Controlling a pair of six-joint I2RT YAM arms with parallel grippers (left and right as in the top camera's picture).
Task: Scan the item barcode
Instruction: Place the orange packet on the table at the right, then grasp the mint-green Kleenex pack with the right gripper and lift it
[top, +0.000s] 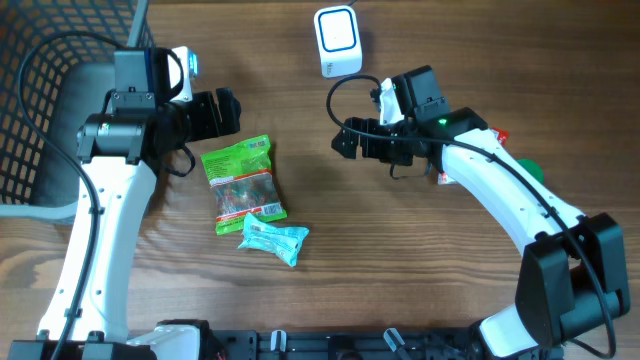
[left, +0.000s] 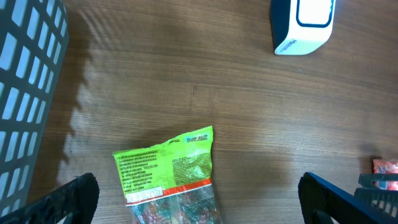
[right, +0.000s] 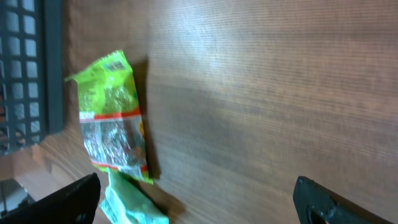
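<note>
A green snack bag (top: 243, 185) lies flat on the wooden table, and a teal packet (top: 273, 238) overlaps its lower end. The white barcode scanner (top: 338, 42) stands at the back middle. My left gripper (top: 231, 112) hovers open just above the bag's upper left, holding nothing. In the left wrist view the bag (left: 168, 171) lies between its wide-apart fingers (left: 78, 199), printed side up, with the scanner (left: 305, 25) at top right. My right gripper (top: 342, 138) is open and empty, right of the bag and below the scanner. Its wrist view shows the bag (right: 112, 124) and the teal packet (right: 127, 202) at left.
A dark wire basket (top: 40, 110) fills the far left of the table. A red packet (top: 500, 135) and a green thing (top: 528, 170) lie partly hidden under the right arm. Bare wood lies between the bag and the right gripper.
</note>
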